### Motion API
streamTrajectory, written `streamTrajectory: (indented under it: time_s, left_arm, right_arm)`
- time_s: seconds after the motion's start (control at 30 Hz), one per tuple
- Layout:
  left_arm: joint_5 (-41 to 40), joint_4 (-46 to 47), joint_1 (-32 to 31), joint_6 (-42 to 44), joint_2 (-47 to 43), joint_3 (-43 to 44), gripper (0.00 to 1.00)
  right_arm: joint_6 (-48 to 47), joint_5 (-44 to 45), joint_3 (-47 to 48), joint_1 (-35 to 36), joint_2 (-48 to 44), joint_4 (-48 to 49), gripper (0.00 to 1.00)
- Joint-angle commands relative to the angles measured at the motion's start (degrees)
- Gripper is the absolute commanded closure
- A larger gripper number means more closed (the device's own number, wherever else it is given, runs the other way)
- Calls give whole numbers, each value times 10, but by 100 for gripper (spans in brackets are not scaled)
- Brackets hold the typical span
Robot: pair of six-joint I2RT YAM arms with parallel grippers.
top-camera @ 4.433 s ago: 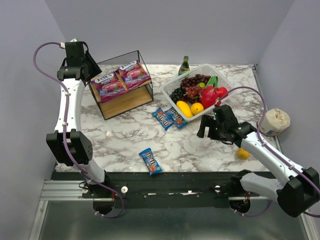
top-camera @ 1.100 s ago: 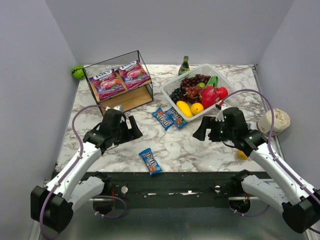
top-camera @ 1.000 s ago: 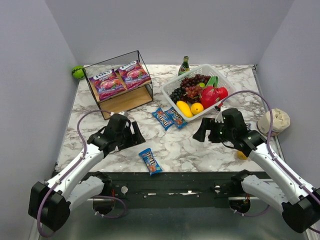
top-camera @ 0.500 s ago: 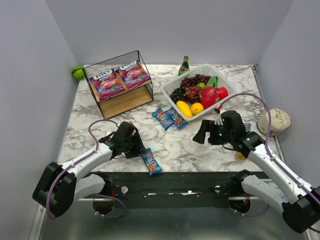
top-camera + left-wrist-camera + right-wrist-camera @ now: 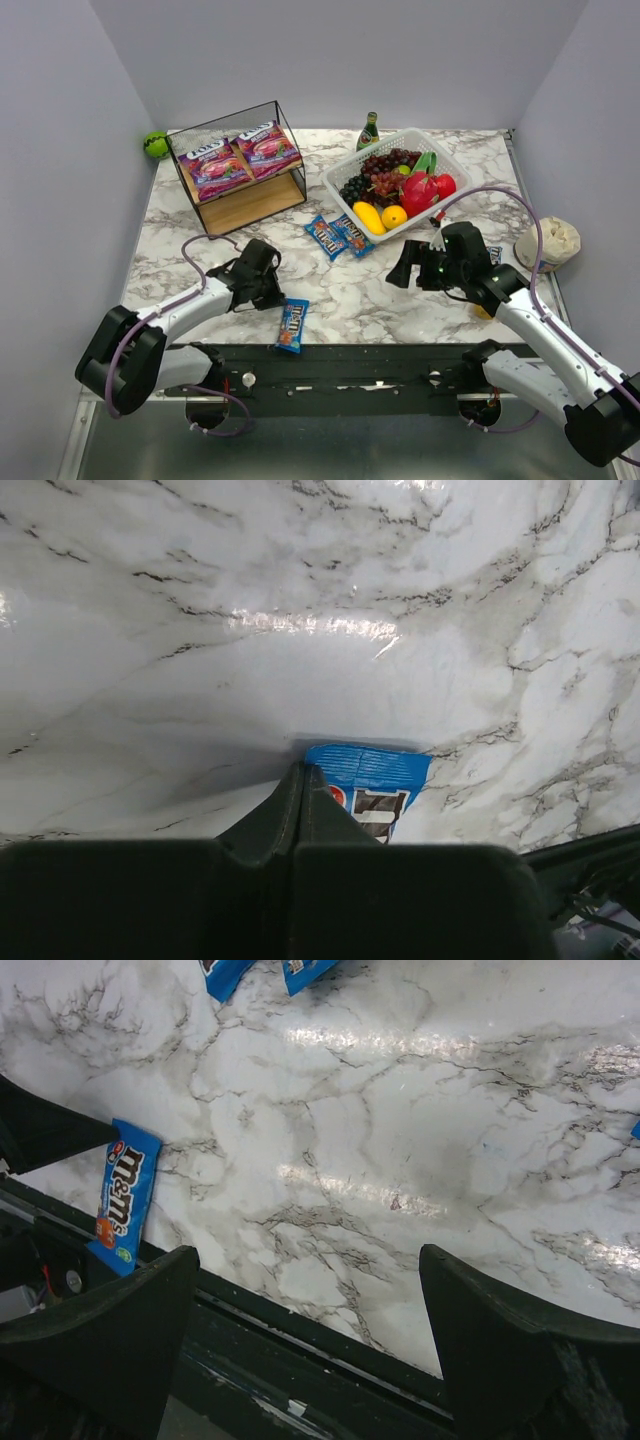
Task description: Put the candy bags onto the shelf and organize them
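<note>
Swinging down from beside the shelf (image 5: 250, 200), the left gripper (image 5: 272, 291) is now lying low at the desk's (image 5: 380, 300) near edge. The blue packet (image 5: 293, 326) there is sitting turned, one end poking over that edge. Its jaws are pressing shut right at the packet's corner; whether they are pinching it I cannot tell. The right gripper (image 5: 402, 268) is hovering with jaws wide, holding nothing. Two purple bags (image 5: 218, 167) are lying on the shelf's top board. Two more blue packets (image 5: 327, 238) are waiting near the desk's middle, so most of the sorting is remaining.
</note>
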Motion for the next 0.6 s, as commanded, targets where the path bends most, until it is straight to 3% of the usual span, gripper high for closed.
streamTrajectory:
  time_s: [0.0, 0.33, 0.57]
  left_arm:
    - [-63, -16, -3, 22, 19, 31, 100]
    - [-202, -52, 4, 26, 27, 83, 100]
    - [-301, -77, 19, -51, 26, 86, 100]
  right_arm:
    - [-6, 20, 3, -4, 3, 10, 1]
    - [-15, 24, 12, -4, 19, 10, 1]
    - [-17, 21, 18, -4, 22, 12, 1]
